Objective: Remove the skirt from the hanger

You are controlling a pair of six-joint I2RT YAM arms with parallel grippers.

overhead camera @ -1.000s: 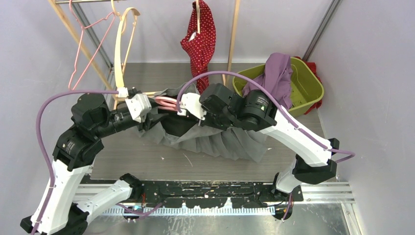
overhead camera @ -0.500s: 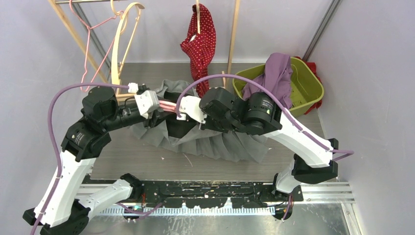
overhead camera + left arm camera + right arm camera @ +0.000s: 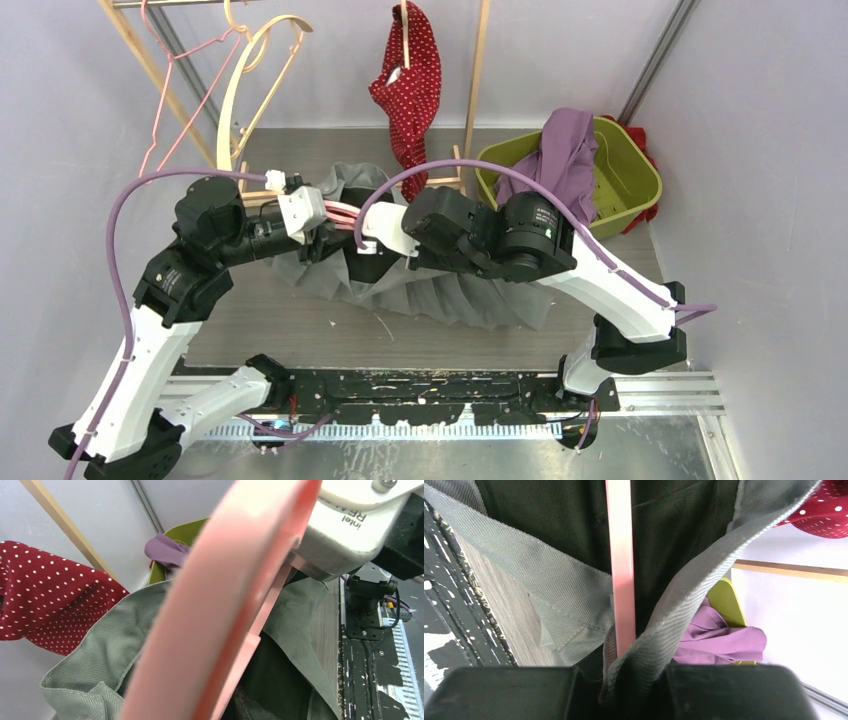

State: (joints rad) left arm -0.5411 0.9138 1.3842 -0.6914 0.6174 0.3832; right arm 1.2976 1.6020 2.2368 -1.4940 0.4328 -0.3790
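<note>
The grey pleated skirt (image 3: 460, 295) hangs over the table, its waistband lifted between my two grippers. A pink hanger (image 3: 340, 213) runs from one gripper to the other inside the waistband. My left gripper (image 3: 322, 222) is at the hanger's left end and is part open. In the left wrist view the hanger (image 3: 210, 605) fills the middle, blurred, over the skirt (image 3: 100, 655), and my fingers are hidden. My right gripper (image 3: 368, 232) is shut on the skirt's waistband (image 3: 684, 595), right beside the pink hanger bar (image 3: 621, 555).
A green bin (image 3: 625, 170) holding a purple cloth (image 3: 565, 150) stands at the back right. A red polka-dot garment (image 3: 410, 70) hangs from the wooden rack (image 3: 478, 70). An empty wooden hanger (image 3: 235, 100) and a pink wire hanger (image 3: 175, 95) hang at the back left.
My left arm has moved right and back, bringing its gripper closer to the right one. The skirt's left side has bunched up. The empty hangers on the rack have swung.
</note>
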